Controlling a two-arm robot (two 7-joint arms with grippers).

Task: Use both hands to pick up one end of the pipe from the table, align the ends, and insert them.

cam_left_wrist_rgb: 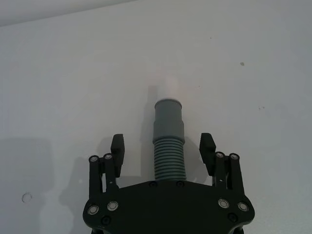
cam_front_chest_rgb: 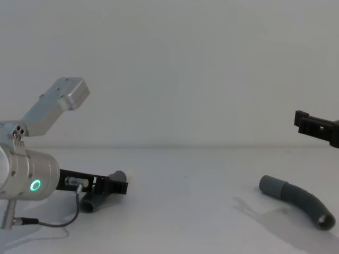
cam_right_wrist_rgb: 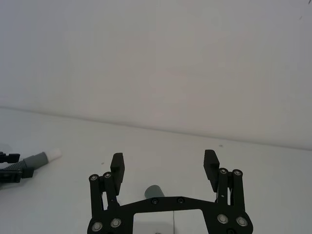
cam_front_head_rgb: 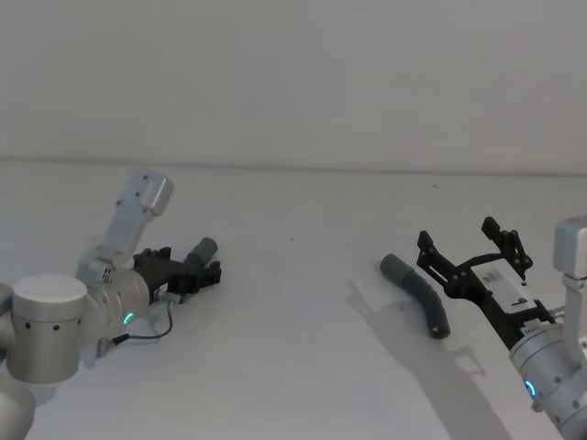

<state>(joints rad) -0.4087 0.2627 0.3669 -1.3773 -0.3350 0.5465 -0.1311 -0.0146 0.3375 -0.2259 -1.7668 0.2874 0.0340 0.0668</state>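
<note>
A ribbed grey hose [cam_left_wrist_rgb: 169, 163], its white-tipped cuff pointed forward-right, is straddled by the spread left gripper [cam_left_wrist_rgb: 162, 145]; the right gripper [cam_right_wrist_rgb: 164, 165] is likewise spread.

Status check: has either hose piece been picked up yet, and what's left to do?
Nothing is finished yet. Both pieces lie on the table. In hand: the left gripper straddles the left hose piece, fingers open and clear of its ribs; the right gripper hangs open above the right hose piece, apart from it. Left: bring the right gripper down to its piece, close on both, lift, line up the white tip with the other cuff, and insert.
</note>
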